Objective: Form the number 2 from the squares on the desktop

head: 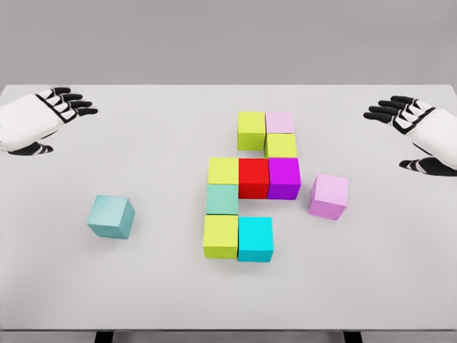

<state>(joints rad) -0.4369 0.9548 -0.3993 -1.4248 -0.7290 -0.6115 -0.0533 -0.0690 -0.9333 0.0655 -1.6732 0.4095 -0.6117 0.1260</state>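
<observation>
Now I see both hands hovering spread and empty: left hand (pixel 39 118) at ten o'clock, right hand (pixel 418 132) at two. The figure (pixel 250 186) lacks corner pieces. The pink cube (pixel 328 196), loose at four o'clock just beside it, lies nearer my right hand; the teal cube (pixel 111 216) at eight suits my left.

A wide, flat table with a pale grey, matte top (pixel 143 286) fills most of the picture. Its far edge runs straight across the upper part, and its near edge runs along the bottom. Under the near edge two dark table supports (pixel 104 336) show, one at the left and one at the right. Behind the table stands a plain grey wall (pixel 228 39), a little darker than the table top, without any mark. The light is soft and even, and the shadows on the table are weak.
</observation>
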